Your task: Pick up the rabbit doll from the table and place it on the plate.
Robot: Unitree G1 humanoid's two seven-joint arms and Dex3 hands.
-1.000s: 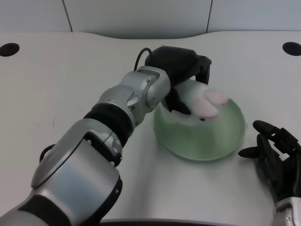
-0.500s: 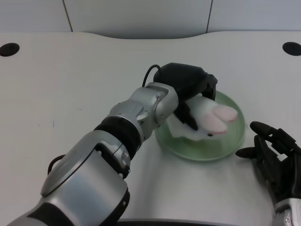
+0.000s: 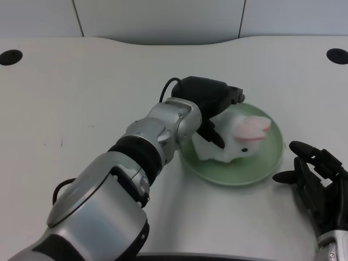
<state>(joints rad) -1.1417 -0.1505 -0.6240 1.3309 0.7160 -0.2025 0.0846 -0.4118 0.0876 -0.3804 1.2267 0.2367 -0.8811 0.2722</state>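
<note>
Rabbit doll (image 3: 239, 142) lower, between fingers (image 3: 213, 133)

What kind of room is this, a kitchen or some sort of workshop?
Most likely a robot test bench, not a kitchen: a bare white table with round cable holes, pale wall panels behind, and only a green plate with a rabbit doll on it.
</note>
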